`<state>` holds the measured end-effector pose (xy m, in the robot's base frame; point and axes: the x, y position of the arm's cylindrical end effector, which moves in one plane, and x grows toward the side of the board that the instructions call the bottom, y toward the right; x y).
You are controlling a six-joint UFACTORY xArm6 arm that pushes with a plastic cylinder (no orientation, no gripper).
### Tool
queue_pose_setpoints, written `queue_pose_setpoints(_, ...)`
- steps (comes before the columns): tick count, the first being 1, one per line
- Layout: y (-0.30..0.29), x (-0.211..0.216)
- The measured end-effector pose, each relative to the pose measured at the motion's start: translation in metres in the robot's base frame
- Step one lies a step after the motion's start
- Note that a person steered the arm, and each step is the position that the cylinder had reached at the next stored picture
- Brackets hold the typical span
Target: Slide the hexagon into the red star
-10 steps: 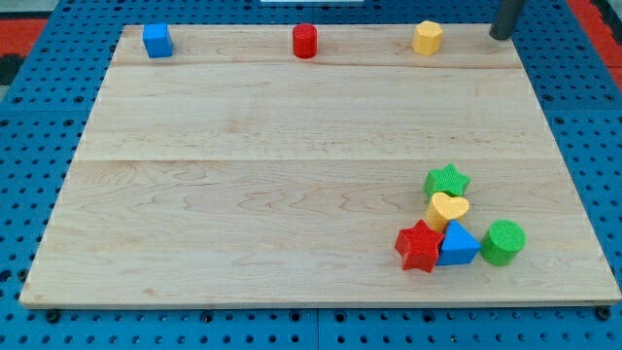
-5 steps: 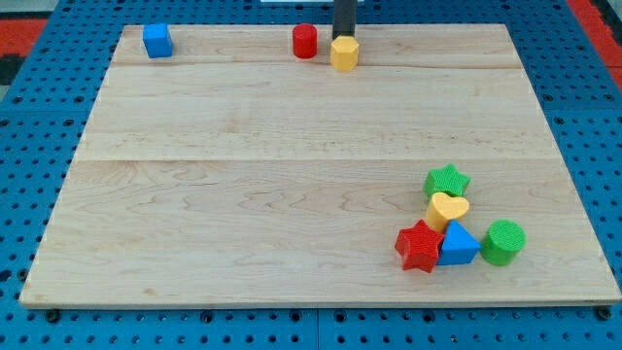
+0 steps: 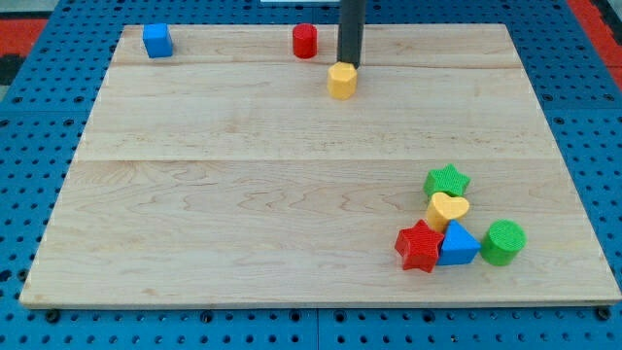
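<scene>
A pale wooden board [image 3: 243,194] fills most of the view, lying on a blue perforated base [image 3: 29,194] with red patches at the view's top corners. A dark rod [image 3: 350,29] descends from the view's top edge, its upper length cut off by the frame; my tip [image 3: 348,64] stands touching the top side of the yellow hexagon [image 3: 341,81], holding nothing and pushing the block down the view. The hexagon sits in the upper middle of the board, just right of centre, well apart from the red star [image 3: 419,246] near the view's bottom right; it is too compact to show any long axis, and which way its corners point is hard to make out at this size. Eight blocks are counted in all. Five cluster at the lower right: one red star, one blue triangle [image 3: 459,244] touching the star's right side, one green cylinder [image 3: 502,242] just right of the triangle, one yellow heart [image 3: 447,209] above them, and one green star [image 3: 447,181] at the top of the group. Along the top edge stand one red cylinder [image 3: 305,41], just left of the rod, and one blue cube [image 3: 156,40] near the left corner.
</scene>
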<state>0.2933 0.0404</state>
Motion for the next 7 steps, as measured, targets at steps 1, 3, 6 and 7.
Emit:
queue_pose_setpoints(1,0.023,0.071)
queue_pose_setpoints(3,-0.018,0.046)
queue_pose_setpoints(6,0.02,0.126)
queue_pose_setpoints(7,-0.007,0.161)
